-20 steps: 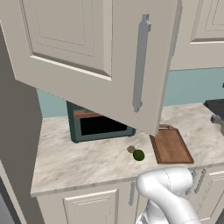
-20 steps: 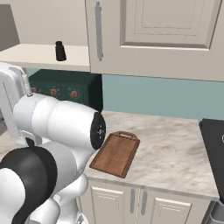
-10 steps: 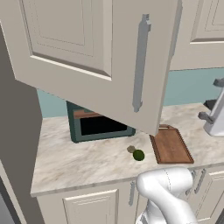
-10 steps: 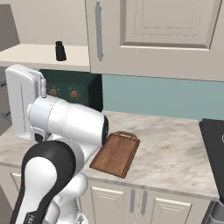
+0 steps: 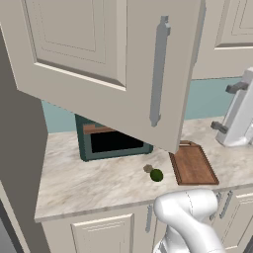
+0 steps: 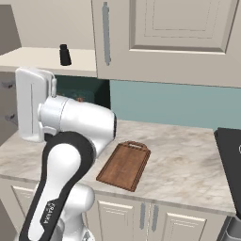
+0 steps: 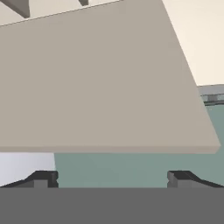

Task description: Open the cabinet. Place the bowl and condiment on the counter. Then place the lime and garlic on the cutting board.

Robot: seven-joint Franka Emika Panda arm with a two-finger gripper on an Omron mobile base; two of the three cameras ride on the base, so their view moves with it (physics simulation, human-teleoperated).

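Note:
The cabinet door [image 5: 99, 59] hangs swung open over the counter [image 5: 89, 183]. On the cabinet's shelf [image 6: 33, 60] stands the black condiment [image 6: 65, 55]. The bowl is out of view. A green lime [image 5: 156, 175] and a small tan garlic [image 5: 147, 168] lie on the counter just left of the cutting board [image 5: 192, 165], also seen at mid-counter [image 6: 124, 164]. My gripper [image 5: 222, 107] is raised above the counter right of the open door, open and empty. From the other side my gripper [image 6: 6, 101] sits below the shelf. The fingertips [image 7: 43, 178] stand wide apart under a beige panel.
A teal toaster oven [image 5: 113, 141] stands at the back of the counter under the open door. A closed cabinet door with a bar handle [image 6: 106, 33] hangs to the right of the shelf. A dark stove edge [image 6: 230, 160] borders the counter's right end.
The arm has swung, bringing the hand into the left base view from the right edge and turning it upright. The jaws stay open. Lime, garlic and board have not moved.

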